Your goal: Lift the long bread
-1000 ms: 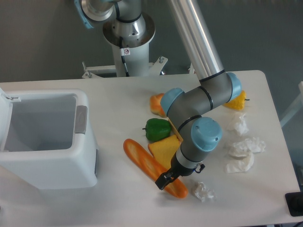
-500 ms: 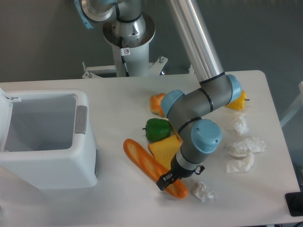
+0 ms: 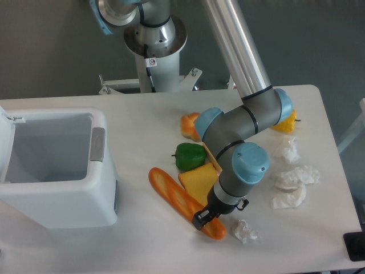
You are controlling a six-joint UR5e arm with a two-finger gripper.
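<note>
Orange-brown, the long bread (image 3: 181,200) lies diagonally on the table (image 3: 142,240). I see my gripper (image 3: 201,218) down on its lower end; I cannot tell whether it grips.

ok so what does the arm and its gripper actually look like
The arm is built of silver-grey metal tubes joined by darker grey joint housings with light blue round end caps. Its pale grey base has a small label with a red mark and a black cable running down. The gripper is small and black, below a grey wrist with a black band.
</note>
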